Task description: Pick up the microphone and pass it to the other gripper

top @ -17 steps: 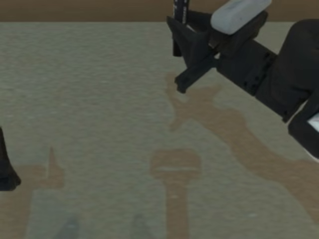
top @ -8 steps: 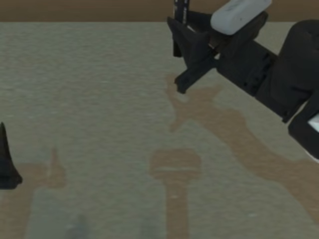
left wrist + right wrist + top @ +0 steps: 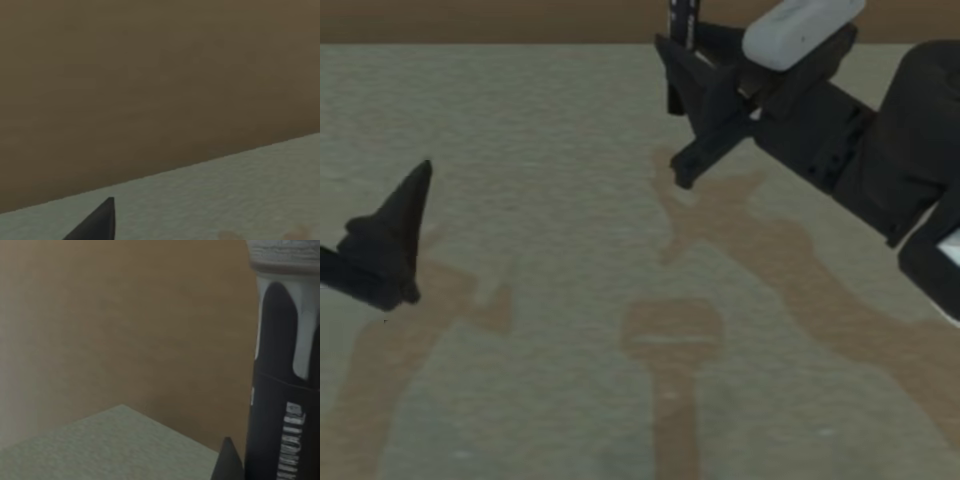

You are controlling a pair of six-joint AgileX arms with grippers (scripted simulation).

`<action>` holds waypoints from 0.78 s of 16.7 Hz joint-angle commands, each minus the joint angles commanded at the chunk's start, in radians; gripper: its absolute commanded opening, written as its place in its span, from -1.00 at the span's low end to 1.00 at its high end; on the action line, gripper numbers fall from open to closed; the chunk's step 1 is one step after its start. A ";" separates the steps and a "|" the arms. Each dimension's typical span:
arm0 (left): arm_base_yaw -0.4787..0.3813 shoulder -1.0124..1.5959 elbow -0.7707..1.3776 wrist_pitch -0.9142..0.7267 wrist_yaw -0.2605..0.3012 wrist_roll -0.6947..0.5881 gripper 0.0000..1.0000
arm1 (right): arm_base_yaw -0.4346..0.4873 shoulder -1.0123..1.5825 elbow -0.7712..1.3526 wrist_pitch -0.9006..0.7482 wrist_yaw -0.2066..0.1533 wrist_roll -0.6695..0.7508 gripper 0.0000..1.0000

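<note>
Nearest, at the left edge of the table (image 3: 550, 150), my left gripper (image 3: 395, 235) comes into the top view with only one dark pointed finger showing, so I cannot tell how wide it stands. Far across at the right, my right gripper (image 3: 685, 130) is clamped on the microphone (image 3: 282, 370), held upright above the far edge. The handover should go best if the left gripper approaches wide and takes the bare handle.

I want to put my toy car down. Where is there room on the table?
The middle and near part of the table lies bare, between the left gripper at the left edge and the right gripper. The far right is crowded: the right gripper is there with the microphone.
</note>
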 joint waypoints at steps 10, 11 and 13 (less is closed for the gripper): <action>-0.174 0.619 0.379 0.232 0.339 0.024 1.00 | 0.000 0.000 0.000 0.000 0.000 0.000 -1.00; -0.181 0.641 0.396 0.242 0.353 0.026 1.00 | 0.000 0.000 0.000 0.000 0.000 0.000 -1.00; -0.186 0.656 0.407 0.250 0.363 0.027 1.00 | 0.000 0.000 0.000 0.000 0.000 0.000 -1.00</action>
